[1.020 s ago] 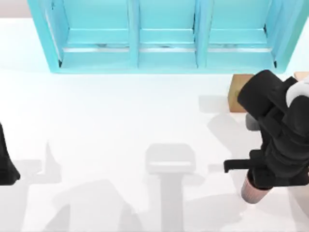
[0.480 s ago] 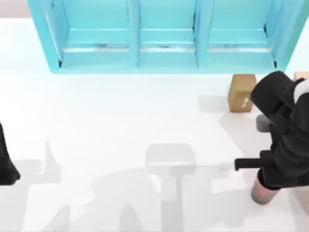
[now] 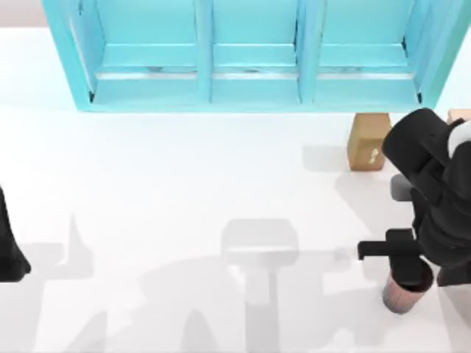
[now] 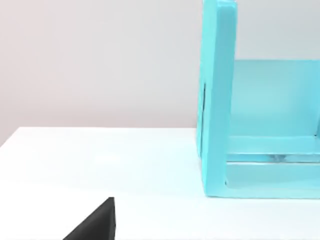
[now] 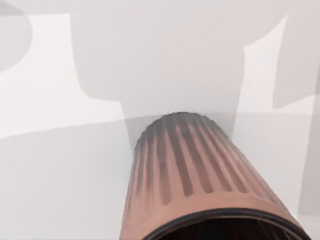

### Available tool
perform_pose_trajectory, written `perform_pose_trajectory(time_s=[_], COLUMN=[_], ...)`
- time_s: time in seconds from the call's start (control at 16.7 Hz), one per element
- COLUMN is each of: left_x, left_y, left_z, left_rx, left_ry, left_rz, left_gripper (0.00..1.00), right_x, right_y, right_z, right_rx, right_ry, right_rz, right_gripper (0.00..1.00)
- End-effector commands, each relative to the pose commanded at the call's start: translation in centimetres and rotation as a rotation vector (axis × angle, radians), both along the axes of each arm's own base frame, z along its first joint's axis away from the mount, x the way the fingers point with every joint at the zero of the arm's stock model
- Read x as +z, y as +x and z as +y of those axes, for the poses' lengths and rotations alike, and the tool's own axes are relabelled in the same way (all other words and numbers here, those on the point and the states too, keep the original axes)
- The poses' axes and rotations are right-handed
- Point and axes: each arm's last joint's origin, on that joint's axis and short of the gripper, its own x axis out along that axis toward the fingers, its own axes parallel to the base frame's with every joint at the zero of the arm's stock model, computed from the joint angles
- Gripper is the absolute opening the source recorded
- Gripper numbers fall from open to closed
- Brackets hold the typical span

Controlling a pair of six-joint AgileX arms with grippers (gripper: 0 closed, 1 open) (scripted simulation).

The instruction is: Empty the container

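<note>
My right gripper [image 3: 411, 278] hangs over the table's right front and has opened around a ribbed reddish-brown cup [image 3: 403, 293]. In the right wrist view the cup [image 5: 195, 175] points down at the white table, its dark rim nearest the camera. A light-brown corner [image 3: 461, 115] shows at the right edge behind my right arm. It may be the container, but the arm and the frame's edge hide the rest. My left arm [image 3: 9, 246] is parked at the left edge.
A big turquoise three-bay shelf unit [image 3: 250, 88] spans the back of the table. A small tan block with a white mark [image 3: 368, 141] stands in front of its right end. A grey piece is part of my right arm.
My right gripper has carried the ribbed cup a little to the right, uncovering the tan block. The left arm has not moved.
</note>
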Motion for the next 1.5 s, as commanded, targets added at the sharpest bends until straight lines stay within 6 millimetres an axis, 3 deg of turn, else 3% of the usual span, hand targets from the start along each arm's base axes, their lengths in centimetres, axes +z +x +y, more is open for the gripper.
perform_pose_trajectory(time_s=[0.24,0.9,1.08,1.26,1.5], left_x=[0.0,0.0,0.0,0.0,0.0], left_y=[0.0,0.0,0.0,0.0,0.0], left_z=[0.0,0.0,0.0,0.0,0.0], left_rx=[0.000,0.000,0.000,0.000,0.000], left_ry=[0.000,0.000,0.000,0.000,0.000], left_rz=[0.000,0.000,0.000,0.000,0.000], left_gripper=[1.00,1.00,1.00,1.00,1.00], right_x=[0.0,0.3,2.4,6.0,9.2], right_y=[0.0,0.3,2.0,3.1,1.9], right_z=[0.0,0.3,1.4,2.0,1.2], right_rx=[0.000,0.001,0.009,0.028,0.020], right_ry=[0.000,0.021,0.109,0.166,0.092], right_rz=[0.000,-0.016,-0.069,-0.100,-0.046], right_gripper=[0.98,1.00,1.00,1.00,1.00])
